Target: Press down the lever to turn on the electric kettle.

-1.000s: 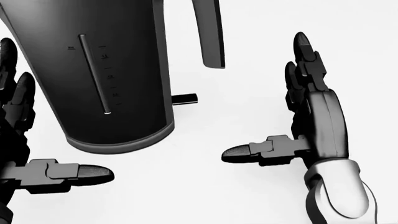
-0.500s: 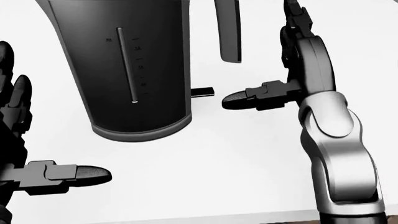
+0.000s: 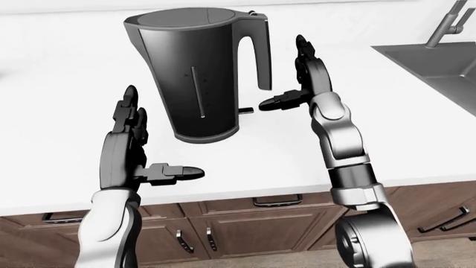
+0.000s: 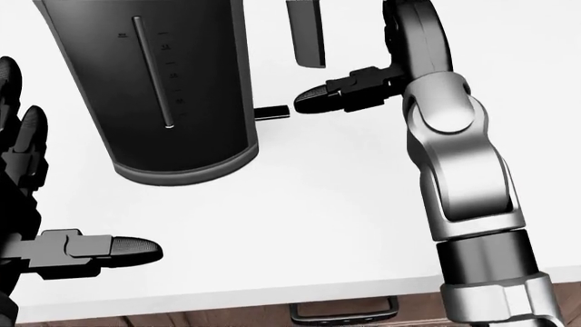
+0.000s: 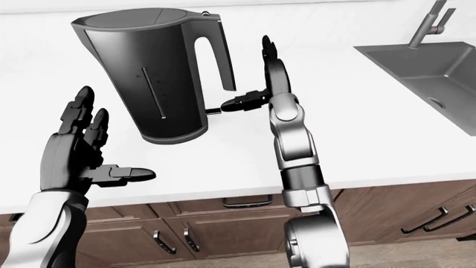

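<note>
Kettle stands on the worktop, lever jutting at its base toward three o'clock. Our right hand has open, empty fingers, thumb just above and beside the lever; the left hand idles, spread. We risk sliding off that short tab, nudging the kettle sideways.

kettle dark grey | counter white | cabinets brown, seemingly wood-grained

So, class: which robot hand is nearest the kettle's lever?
The right robot hand: its thumb tip almost reaches the lever beneath the handle, while the left robot hand hangs apart, open, nearer the counter edge.
</note>
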Available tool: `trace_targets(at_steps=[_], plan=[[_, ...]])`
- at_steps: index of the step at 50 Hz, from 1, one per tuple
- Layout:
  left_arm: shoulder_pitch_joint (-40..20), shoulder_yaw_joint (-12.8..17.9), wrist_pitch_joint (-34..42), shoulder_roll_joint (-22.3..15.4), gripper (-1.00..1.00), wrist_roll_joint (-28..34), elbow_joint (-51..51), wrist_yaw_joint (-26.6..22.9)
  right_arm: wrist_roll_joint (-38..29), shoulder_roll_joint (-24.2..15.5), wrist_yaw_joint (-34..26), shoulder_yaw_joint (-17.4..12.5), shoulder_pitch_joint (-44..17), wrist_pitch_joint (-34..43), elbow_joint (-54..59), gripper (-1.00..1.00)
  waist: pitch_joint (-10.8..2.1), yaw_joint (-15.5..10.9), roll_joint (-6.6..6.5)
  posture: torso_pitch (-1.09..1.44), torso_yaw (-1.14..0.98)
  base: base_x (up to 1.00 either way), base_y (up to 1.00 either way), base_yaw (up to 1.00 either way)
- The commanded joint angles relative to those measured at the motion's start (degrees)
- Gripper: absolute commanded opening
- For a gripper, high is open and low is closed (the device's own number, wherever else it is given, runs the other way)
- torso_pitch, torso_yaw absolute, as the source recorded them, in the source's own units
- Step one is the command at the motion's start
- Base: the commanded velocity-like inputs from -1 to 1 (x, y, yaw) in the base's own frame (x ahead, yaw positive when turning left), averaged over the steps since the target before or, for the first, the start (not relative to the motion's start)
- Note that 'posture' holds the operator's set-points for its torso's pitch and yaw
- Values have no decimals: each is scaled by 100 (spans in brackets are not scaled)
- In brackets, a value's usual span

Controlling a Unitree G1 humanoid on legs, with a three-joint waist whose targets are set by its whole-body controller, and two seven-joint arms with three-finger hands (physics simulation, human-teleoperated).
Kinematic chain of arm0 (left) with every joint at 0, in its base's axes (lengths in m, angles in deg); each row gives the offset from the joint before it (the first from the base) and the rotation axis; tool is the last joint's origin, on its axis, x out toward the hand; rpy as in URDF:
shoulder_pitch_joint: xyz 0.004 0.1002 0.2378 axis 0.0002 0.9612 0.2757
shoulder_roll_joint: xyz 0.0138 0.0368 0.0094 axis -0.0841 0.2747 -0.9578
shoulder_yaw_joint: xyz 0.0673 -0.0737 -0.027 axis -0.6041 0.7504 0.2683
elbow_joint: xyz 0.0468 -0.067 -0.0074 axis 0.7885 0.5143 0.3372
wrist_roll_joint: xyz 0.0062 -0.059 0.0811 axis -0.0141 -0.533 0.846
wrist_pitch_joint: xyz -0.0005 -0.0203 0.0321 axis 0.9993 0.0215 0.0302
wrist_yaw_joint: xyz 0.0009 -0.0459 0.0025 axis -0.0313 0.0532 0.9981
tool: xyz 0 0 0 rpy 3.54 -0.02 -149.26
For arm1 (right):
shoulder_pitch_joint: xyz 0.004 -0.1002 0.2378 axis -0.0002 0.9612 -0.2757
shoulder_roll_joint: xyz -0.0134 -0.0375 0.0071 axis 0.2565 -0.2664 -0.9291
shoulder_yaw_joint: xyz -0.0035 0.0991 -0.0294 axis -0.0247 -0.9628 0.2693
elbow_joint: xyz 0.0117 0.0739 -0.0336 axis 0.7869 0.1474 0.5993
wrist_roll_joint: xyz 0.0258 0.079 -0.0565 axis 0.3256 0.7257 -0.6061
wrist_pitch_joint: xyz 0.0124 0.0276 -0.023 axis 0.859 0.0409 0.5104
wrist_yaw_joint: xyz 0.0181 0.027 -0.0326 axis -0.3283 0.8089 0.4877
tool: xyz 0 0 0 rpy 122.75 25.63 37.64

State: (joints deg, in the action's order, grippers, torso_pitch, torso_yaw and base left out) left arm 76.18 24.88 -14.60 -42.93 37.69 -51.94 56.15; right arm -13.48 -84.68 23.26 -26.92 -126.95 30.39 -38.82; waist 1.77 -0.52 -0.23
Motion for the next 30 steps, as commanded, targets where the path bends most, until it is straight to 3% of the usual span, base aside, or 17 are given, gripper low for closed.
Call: trace_targets(at_steps=[1, 7, 30], plan=[[-119, 17, -166, -42, 100, -1, -187, 26, -41, -25, 26, -16, -299, -166, -207, 100, -149, 0, 0, 0, 0, 0, 0, 0], [-101, 26, -188, -48, 100, -13, -184, 26, -93, 84, 52, 41, -492, -76, -143, 100, -156, 10, -24, 0, 0, 0, 0, 0], [12, 104, -366, -43, 100, -23, -98, 19, -75, 99, 96, 11, -1310, -1431, 2193, 100, -159, 45, -54, 0, 0, 0, 0, 0]])
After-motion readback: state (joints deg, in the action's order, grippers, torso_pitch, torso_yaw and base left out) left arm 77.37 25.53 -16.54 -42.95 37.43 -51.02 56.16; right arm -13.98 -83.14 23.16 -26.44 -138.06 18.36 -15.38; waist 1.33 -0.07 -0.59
